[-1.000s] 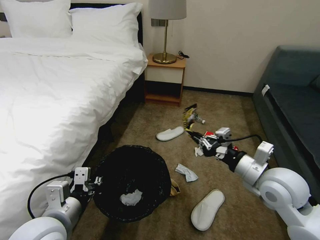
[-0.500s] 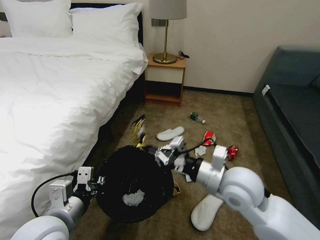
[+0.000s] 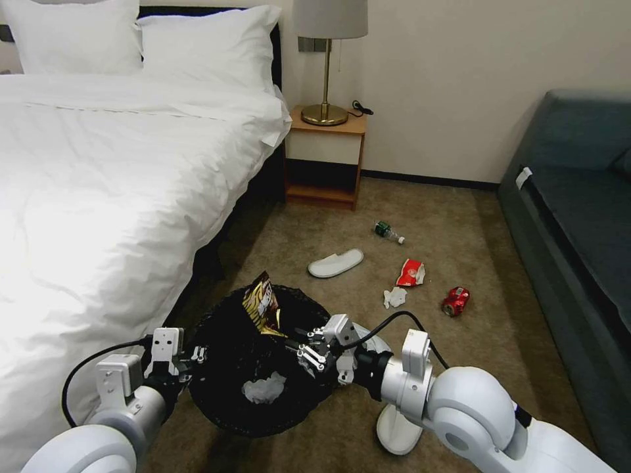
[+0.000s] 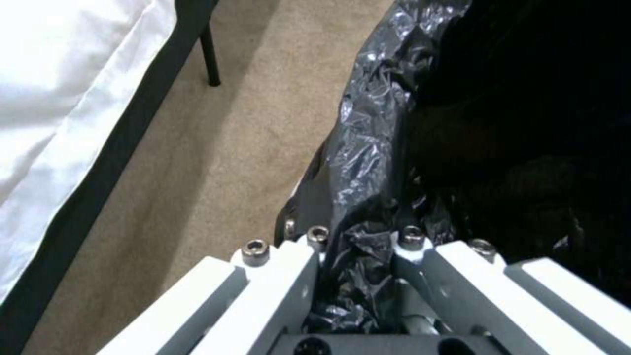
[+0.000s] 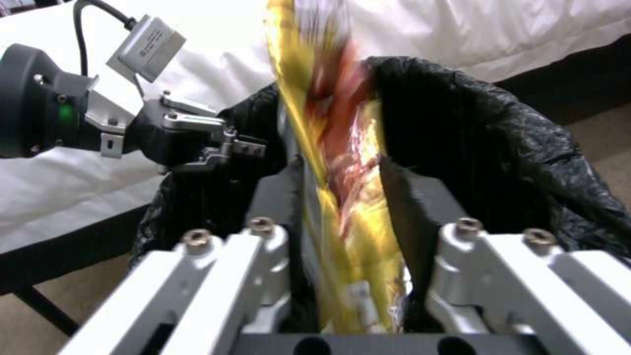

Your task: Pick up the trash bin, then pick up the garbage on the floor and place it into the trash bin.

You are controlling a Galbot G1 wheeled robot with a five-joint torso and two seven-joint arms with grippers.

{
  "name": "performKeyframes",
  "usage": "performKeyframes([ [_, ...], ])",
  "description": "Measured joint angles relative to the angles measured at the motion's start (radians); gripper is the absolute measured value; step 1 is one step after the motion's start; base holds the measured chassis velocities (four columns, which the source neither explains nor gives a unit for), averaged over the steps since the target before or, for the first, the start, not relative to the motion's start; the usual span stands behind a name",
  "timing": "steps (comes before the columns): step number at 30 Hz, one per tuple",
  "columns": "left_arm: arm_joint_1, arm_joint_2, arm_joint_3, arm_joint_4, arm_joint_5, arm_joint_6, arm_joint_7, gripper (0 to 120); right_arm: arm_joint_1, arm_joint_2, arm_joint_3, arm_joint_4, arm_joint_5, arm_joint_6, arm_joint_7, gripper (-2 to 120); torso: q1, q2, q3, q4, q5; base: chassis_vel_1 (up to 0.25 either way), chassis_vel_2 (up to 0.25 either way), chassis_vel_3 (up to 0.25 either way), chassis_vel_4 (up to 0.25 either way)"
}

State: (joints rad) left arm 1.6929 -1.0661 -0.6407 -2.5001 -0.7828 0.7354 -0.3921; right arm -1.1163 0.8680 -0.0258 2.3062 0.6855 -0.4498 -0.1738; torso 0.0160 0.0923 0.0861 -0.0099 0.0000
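Note:
The black trash bin (image 3: 223, 401) hangs off the carpet beside the bed, my left gripper (image 3: 192, 358) shut on its bag-lined rim (image 4: 368, 162). A white tissue (image 3: 263, 389) lies inside. My right gripper (image 3: 287, 341) reaches over the bin's opening, opening to let go of a yellow and red snack wrapper (image 3: 260, 305) that stands upright above it. In the right wrist view the wrapper (image 5: 342, 197) sits between the fingers, with the bin (image 5: 500, 148) behind. On the floor lie a green bottle (image 3: 388, 231), a white slipper (image 3: 335, 263), a red wrapper (image 3: 411, 271), a tissue (image 3: 394, 297) and a red can (image 3: 455, 301).
The white bed (image 3: 98, 197) runs along the left, close to the bin. A nightstand (image 3: 325, 157) with a brass lamp stands at the back wall, and a dark sofa (image 3: 578, 217) lines the right. A second slipper (image 3: 394, 430) lies partly under my right arm.
My right arm has swung left from the litter on the carpet, carrying the snack wrapper, and now lets it go lower over the bin's opening. The left gripper and bin have barely shifted.

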Motion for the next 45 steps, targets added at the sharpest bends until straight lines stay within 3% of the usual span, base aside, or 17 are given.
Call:
performKeyframes([
  [1, 0.0, 0.0, 0.0, 0.0, 0.0, 0.0, 0.0, 2, 0.0, 0.0, 0.0, 0.0, 0.0, 0.0, 0.0, 32, 0.0, 0.0, 0.0, 0.0, 0.0, 0.0, 0.0, 0.0, 0.0],
  [3, -0.001, 0.0, -0.001, 0.0, 0.0, 0.0, 0.0, 2, 0.006, 0.001, 0.002, 0.001, 0.0, 0.0, 0.002, 45, 0.0, 0.0, 0.0, 0.0001, 0.0, 0.0, 0.0, 0.0, 0.0],
  [8, -0.002, -0.003, -0.001, 0.0, 0.001, 0.0, 0.001, 2, 0.009, 0.004, 0.012, 0.007, 0.003, 0.0, 0.004, 56, 0.0, 0.0, 0.0, 0.0001, 0.0, 0.0, 0.0, 0.0, 0.0],
  [10, -0.003, -0.005, 0.0, 0.0, 0.002, 0.0, 0.001, 2, 0.011, 0.004, 0.029, 0.017, 0.017, 0.001, 0.004, 69, 0.0, 0.0, 0.0, 0.0001, 0.0, 0.0, 0.0, 0.0, 0.0],
  [19, -0.001, -0.014, 0.002, 0.0, 0.009, 0.0, 0.003, 2, 0.014, 0.005, 0.082, 0.035, 0.046, 0.018, 0.01, 99, 0.0, 0.0, 0.0, 0.0001, 0.0, 0.0, 0.0, 0.0, 0.0],
  [23, 0.0, -0.014, -0.002, 0.0, 0.009, 0.0, 0.004, 2, 0.007, 0.009, 0.122, 0.045, 0.084, 0.033, 0.012, 99, 0.0, 0.0, 0.0, 0.0001, 0.0, 0.0, 0.0, 0.0, 0.0],
  [27, 0.002, -0.018, -0.007, 0.0, 0.012, 0.0, 0.014, 2, -0.004, 0.019, 0.22, 0.047, 0.15, 0.051, 0.076, 100, 0.0, 0.0, 0.0, 0.0, 0.0, 0.0, 0.0, 0.0, 0.0],
  [32, 0.006, -0.027, -0.008, 0.0, 0.024, 0.0, 0.024, 2, -0.008, 0.038, 0.278, 0.008, 0.18, 0.085, 0.257, 100, 0.0, 0.0, 0.0, 0.0002, 0.0001, 0.0, 0.0, 0.0, 0.0],
  [38, 0.018, -0.03, -0.023, 0.0, 0.026, 0.0, 0.024, 2, -0.111, 0.058, 0.361, -0.023, 0.165, 0.096, 0.38, 100, 0.0, 0.0, 0.0, -0.0001, 0.0001, 0.0, 0.0, 0.0, 0.0],
  [45, 0.018, -0.038, -0.03, 0.0, 0.026, 0.0, 0.023, 2, -0.176, 0.08, 0.364, -0.073, 0.118, 0.095, 0.451, 100, 0.0, 0.0, 0.0, 0.0002, 0.0001, 0.0, 0.0, 0.0, 0.0],
])
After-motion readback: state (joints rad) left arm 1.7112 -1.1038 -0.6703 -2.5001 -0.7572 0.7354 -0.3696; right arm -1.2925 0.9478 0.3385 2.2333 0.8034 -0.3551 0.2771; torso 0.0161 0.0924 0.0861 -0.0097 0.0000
